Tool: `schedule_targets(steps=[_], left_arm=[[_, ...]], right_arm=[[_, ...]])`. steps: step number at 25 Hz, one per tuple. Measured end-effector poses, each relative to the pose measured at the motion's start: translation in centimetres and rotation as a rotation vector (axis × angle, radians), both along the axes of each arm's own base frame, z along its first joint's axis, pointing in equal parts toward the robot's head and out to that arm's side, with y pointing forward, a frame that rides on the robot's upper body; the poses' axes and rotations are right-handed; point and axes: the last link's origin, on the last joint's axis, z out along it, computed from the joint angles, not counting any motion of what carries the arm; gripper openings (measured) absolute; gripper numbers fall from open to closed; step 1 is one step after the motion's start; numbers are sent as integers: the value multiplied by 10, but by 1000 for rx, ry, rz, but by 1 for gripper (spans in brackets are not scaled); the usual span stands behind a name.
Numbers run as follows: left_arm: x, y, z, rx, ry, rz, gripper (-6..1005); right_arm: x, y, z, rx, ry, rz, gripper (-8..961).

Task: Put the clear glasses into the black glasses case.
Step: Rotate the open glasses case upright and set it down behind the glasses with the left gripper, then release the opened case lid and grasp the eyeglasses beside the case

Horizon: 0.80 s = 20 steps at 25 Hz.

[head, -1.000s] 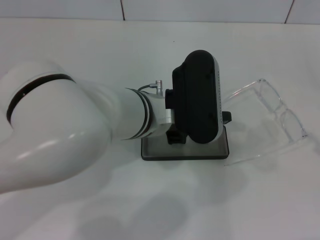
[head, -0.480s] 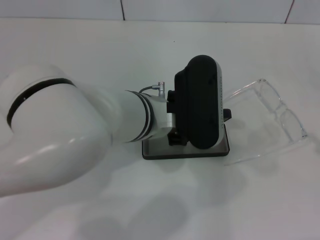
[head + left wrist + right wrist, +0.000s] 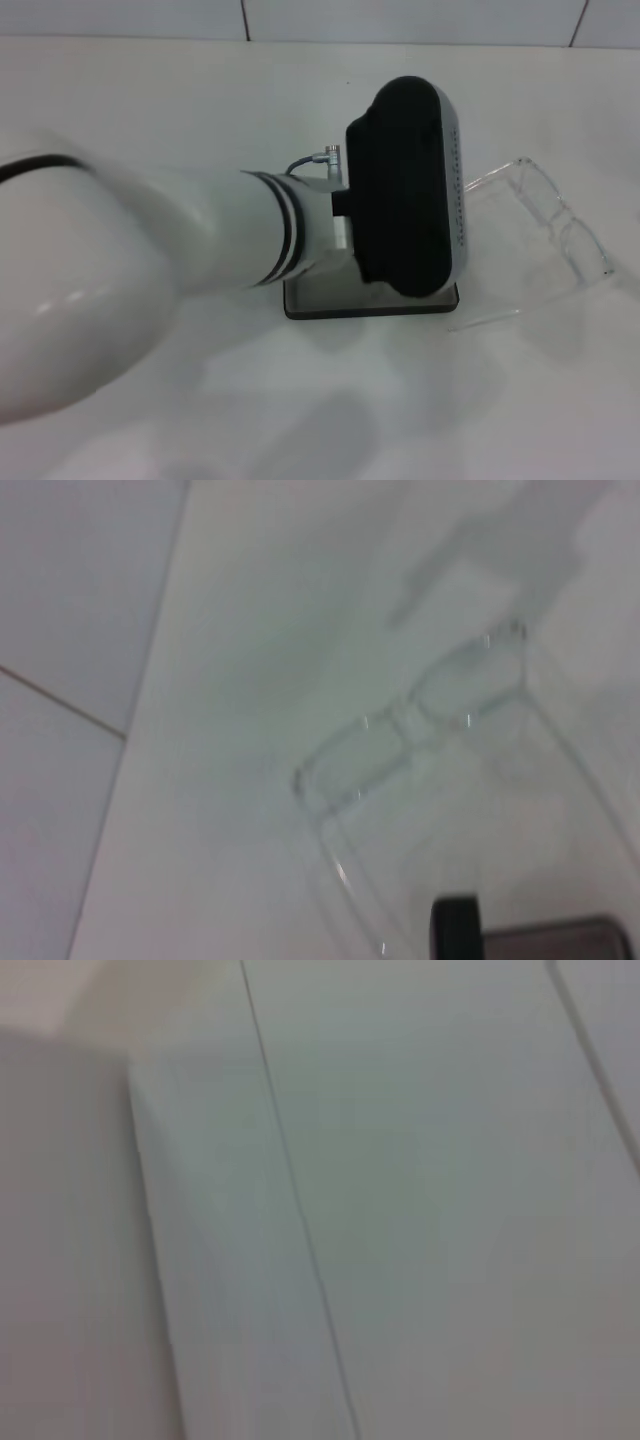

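while reaching across the black glasses case (image 3: 320, 300), left end effector (image 3: 405, 190) grip unclear, clear glasses (image 3: 560, 225) beside

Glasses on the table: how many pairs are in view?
1. The clear glasses lie unfolded on the white table, right of the black glasses case. The left arm covers much of the case, so its inside is hidden.

L arm (image 3: 150, 280) hides most of black glasses case (image 3: 320, 300).
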Motion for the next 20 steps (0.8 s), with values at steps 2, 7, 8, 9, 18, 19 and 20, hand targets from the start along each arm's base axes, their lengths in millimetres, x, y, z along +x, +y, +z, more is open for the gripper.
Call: schedule_targets(steps=[2, 7, 8, 9, 18, 19, 20], left_arm=[[10, -12, 8, -11, -74, -19, 441], [26, -21, 30, 0, -252, 14, 440], [28, -21, 35, -2, -289, 28, 440], [30, -22, 40, -8, -328, 46, 440], [25, -24, 70, -60, -542, 110, 439], [24, -23, 74, -58, -562, 117, 438], [22, -18, 86, -52, -632, 148, 438]], right_arm=[[-5, 16, 5, -94, -63, -45, 729], [-28, 61, 17, -296, -184, -167, 726], [-34, 70, 17, -339, -217, -204, 726], [-41, 81, 16, -389, -261, -243, 725], [-90, 154, -13, -659, -688, -541, 720], [-96, 160, -17, -670, -727, -560, 720], [-102, 165, -22, -680, -764, -571, 719]])
